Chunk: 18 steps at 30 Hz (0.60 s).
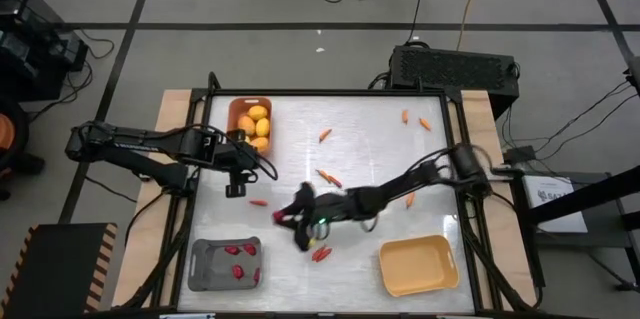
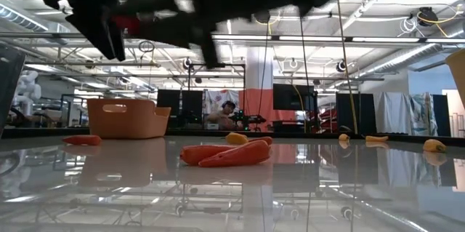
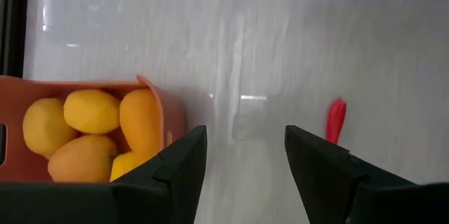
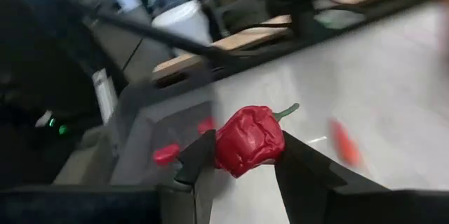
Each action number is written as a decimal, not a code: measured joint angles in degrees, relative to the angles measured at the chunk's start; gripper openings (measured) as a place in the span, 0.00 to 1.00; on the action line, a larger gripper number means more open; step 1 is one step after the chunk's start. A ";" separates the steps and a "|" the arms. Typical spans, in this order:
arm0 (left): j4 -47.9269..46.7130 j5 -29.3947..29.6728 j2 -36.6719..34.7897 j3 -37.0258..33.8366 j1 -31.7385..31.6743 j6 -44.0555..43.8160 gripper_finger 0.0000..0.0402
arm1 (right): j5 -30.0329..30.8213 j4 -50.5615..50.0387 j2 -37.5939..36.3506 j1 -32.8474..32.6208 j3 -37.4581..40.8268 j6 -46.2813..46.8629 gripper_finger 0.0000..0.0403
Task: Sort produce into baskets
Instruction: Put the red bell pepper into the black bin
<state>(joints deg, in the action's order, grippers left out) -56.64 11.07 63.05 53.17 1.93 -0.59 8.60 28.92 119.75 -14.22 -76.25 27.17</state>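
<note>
My right gripper (image 4: 242,164) is shut on a red chilli (image 4: 247,140), above the table's middle (image 1: 284,217) and clear of it. The grey basket (image 1: 225,264) at the near left holds several red chillies and also shows in the right wrist view (image 4: 151,129). My left gripper (image 3: 245,157) is open and empty, beside the near end of the orange-brown basket (image 1: 250,124), which holds several mangoes (image 3: 88,112). The yellow basket (image 1: 418,264) stands empty at the near right. Two carrots (image 1: 320,253) lie on the table near my right gripper. My right gripper pinches the wrinkled body of the red chilli (image 4: 238,155) between its two fingers. The chilli's green stem (image 4: 286,112) sticks out beyond them. The chilli is lifted clear of the table.
Orange carrots lie scattered on the table: at the middle (image 1: 330,177), farther back (image 1: 325,135), at the far right (image 1: 425,124) and under my right arm (image 1: 409,200). A small red-orange piece (image 1: 258,202) lies near my left gripper and shows in its wrist view (image 3: 335,120).
</note>
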 joint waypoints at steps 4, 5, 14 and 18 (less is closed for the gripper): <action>-0.28 0.01 0.00 0.00 0.00 0.01 0.50 | -9.72 -5.02 6.61 0.01 -11.91 -4.20 0.31; -0.26 0.02 0.02 0.00 0.00 -0.01 0.50 | -12.45 -5.11 7.78 0.38 -13.72 -4.50 0.31; -0.08 0.02 0.02 0.00 0.04 -1.09 0.50 | -29.71 -1.96 20.15 1.42 -28.14 -6.06 0.31; 0.24 -0.20 0.02 0.00 0.04 -3.25 0.50 | -34.15 -1.92 23.18 1.64 -32.32 -5.04 0.31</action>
<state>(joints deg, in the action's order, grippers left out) -56.40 10.87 63.07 53.17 1.98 -3.84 -25.56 27.00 142.93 -12.58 -108.57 22.14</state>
